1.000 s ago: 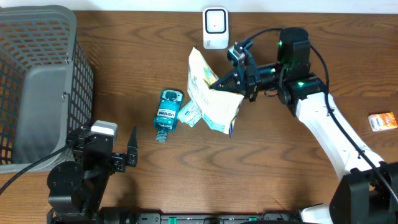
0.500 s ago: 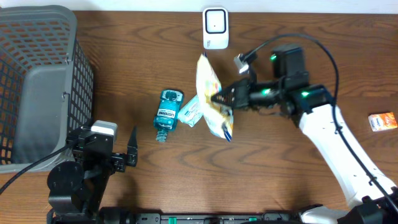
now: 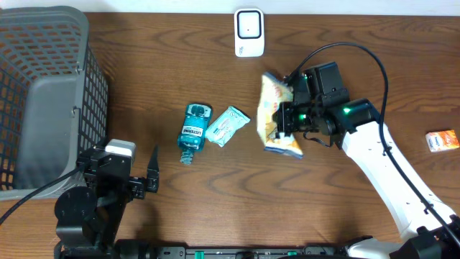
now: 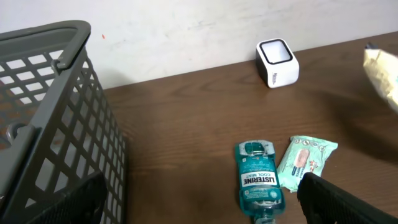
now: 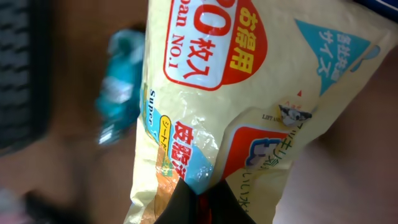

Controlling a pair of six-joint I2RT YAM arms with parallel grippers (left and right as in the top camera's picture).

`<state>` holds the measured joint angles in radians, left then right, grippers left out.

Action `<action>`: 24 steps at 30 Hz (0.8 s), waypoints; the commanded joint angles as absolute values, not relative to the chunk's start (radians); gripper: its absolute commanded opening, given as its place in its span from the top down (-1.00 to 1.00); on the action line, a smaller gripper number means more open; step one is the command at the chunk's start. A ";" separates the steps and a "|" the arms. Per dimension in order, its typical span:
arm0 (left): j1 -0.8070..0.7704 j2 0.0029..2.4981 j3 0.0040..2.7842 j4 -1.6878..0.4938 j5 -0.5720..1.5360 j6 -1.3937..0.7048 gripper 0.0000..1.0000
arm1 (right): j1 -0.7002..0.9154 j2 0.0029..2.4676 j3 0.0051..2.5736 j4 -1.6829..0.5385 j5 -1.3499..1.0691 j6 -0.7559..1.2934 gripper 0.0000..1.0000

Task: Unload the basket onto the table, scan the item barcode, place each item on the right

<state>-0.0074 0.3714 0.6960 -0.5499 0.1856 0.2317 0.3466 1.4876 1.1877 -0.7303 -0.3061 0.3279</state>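
The item is a yellow sheet-mask bag (image 3: 275, 119) with red and blue Japanese print, held above the table right of centre. My right gripper (image 3: 288, 117) is shut on the bag's lower edge. In the right wrist view the bag (image 5: 249, 93) fills the frame and the black fingers (image 5: 202, 200) pinch its crumpled edge. The white barcode scanner (image 3: 249, 32) stands at the back centre, well apart from the bag. My left gripper (image 4: 199, 214) is open and empty near the front left; the scanner (image 4: 277, 62) is far ahead of it.
A blue Listerine bottle (image 3: 194, 131) and a mint-green wipes pack (image 3: 228, 126) lie side by side left of the bag. A grey mesh basket (image 3: 43, 93) takes up the back left. A small orange box (image 3: 442, 139) lies at the right edge.
My right gripper has carried the bag right and toward the front, away from the scanner, and the bag has turned and folded narrower. The left arm has not moved.
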 commanded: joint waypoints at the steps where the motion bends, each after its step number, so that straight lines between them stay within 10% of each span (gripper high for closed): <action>1: -0.008 0.371 0.701 -0.546 0.199 0.223 -0.96 | 0.349 1.506 1.195 -0.676 -0.064 0.284 0.97; 24: -0.008 0.371 0.701 -0.546 0.199 0.223 -0.96 | 0.414 1.958 1.549 -0.441 -0.062 0.240 0.98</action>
